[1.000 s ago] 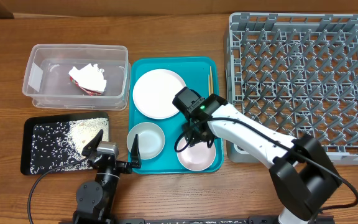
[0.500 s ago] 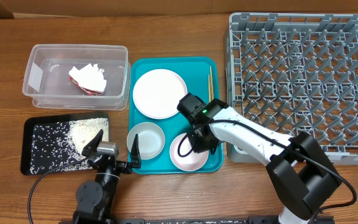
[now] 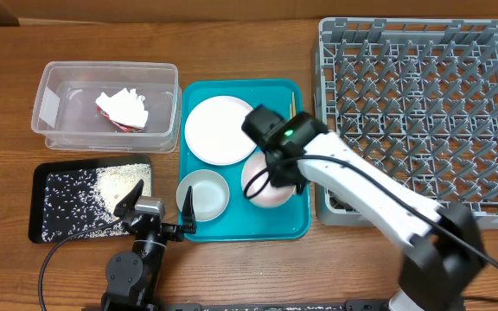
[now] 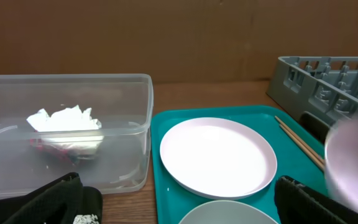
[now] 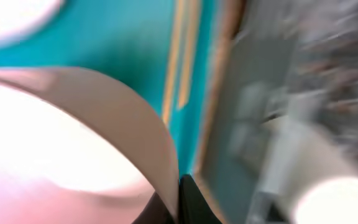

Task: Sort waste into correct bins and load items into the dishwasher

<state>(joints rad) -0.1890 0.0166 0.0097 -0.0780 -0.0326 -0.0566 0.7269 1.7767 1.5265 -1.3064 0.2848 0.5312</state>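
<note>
A: State of the right gripper?
B: Clamped on the rim of the pale-pink bowl. The bowl is tilted over the right half of the teal tray, just beside the white plate. The right wrist view is blurred and shows the bowl rim and a dark finger.
A: Left gripper?
B: Fingers spread wide, not on anything. It's at the near edge of the bench, between the black tray and the teal tray.
A: Other dishes?
B: The grey-white bowl is in the teal tray's near-left corner. The plate is on its far half and the chopsticks lie along its right rim.
A: Waste?
B: The snack wrapper and napkin are together inside the clear tub, near its middle. The rice grains are on the black tray by the left edge, piled at its right end and scattered elsewhere.
A: Rack?
B: The grey dish rack fills the right end of the bench, just beside the teal tray.
</note>
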